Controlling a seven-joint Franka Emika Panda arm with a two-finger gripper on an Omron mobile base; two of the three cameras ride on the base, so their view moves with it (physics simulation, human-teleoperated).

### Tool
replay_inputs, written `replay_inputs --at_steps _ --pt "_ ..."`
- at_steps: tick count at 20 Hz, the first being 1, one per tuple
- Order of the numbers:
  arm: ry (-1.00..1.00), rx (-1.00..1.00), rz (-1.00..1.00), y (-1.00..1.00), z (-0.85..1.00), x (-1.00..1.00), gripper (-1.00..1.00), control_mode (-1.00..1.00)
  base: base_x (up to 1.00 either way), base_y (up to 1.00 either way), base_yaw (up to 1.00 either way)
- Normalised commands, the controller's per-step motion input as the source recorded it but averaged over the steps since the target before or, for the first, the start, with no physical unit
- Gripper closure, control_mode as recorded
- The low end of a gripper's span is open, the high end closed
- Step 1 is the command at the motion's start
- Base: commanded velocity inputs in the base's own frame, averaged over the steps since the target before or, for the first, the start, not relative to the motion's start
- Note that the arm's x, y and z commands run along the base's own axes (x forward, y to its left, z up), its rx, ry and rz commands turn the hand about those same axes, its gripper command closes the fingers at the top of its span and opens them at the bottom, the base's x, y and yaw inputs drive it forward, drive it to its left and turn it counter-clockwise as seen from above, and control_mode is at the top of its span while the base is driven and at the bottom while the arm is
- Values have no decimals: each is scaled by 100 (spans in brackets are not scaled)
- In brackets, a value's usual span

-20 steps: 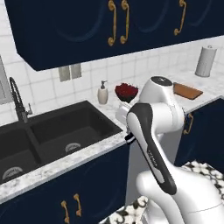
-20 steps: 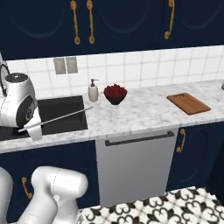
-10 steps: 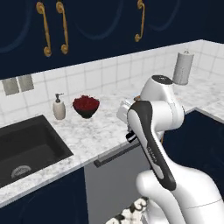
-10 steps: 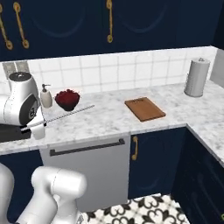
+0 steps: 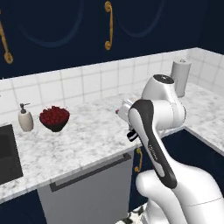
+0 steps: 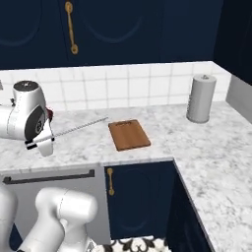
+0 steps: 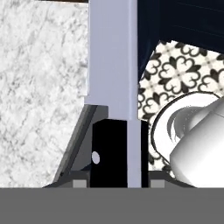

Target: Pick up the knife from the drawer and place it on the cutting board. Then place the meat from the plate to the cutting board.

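Note:
My gripper [image 6: 43, 142] is shut on the black handle of the knife [image 6: 78, 128]. It hangs in front of the counter's edge, and the slim silver blade points right and away toward the cutting board [image 6: 129, 134]. That reddish-brown board lies flat on the marble counter, a short way beyond the blade's tip. In the hand view the blade [image 7: 113, 57] runs straight up from the gripper [image 7: 116, 175], over the counter's edge. In the left base view the gripper [image 5: 130, 133] is tucked behind the arm's elbow. The drawer, the plate and the meat are out of view.
A grey paper-towel roll [image 6: 201, 98] stands at the back right, where the counter turns a corner. A dark bowl of red fruit [image 5: 54, 117] and a soap dispenser [image 5: 25, 118] stand at the back left. The sink's edge [image 5: 6, 153] is far left, with a grey dishwasher front [image 5: 87, 183] below the counter.
The base has driven to the right, so the whole scene has slid left: the sink has nearly left the views and the cutting board and paper-towel roll are closer. The knife stays gripped.

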Motion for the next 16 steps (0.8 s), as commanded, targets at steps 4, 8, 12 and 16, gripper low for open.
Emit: replay_inputs --at_steps 4,8,12,16 --pt "0 0 0 0 0 0 100 100 53 -52 33" --pt "0 0 0 0 0 0 100 100 73 -32 24" --pt "8 0 11 -50 -13 98 100 -100 0 0 0" --pt "11 -10 18 -91 -31 41 100 -100 0 0 0"
